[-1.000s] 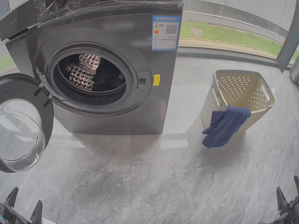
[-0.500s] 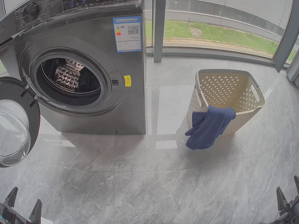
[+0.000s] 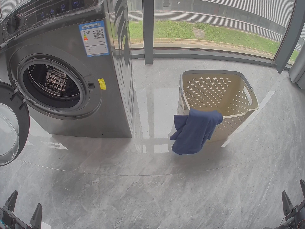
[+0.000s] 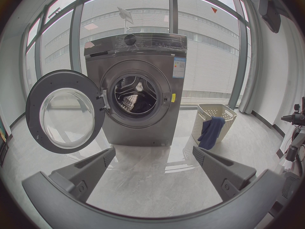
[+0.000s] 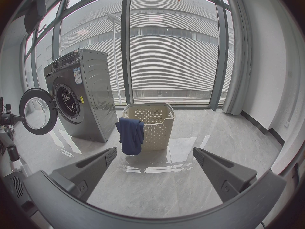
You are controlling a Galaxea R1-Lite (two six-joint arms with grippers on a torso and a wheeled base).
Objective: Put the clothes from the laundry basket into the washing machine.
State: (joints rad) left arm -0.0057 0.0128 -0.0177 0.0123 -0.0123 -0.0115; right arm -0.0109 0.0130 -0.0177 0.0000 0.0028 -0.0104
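Cloth [image 3: 194, 130], blue, is draped over the near rim of the basket [image 3: 219, 74], its long axis hanging down the outer wall. It lies at 11 o'clock from the right gripper [image 3: 294, 196], the nearer one, well apart, and at 2 o'clock from the left gripper [image 3: 25, 204]. Both sit low, fingers spread, empty. Washer [image 3: 105, 89] stands open at 9 o'clock of the basket

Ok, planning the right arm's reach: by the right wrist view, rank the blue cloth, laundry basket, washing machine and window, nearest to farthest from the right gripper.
1. blue cloth and laundry basket, straight ahead; the cloth hangs on its rim, too close to call.
2. washing machine, toward the robot's left.
3. window, behind them all.
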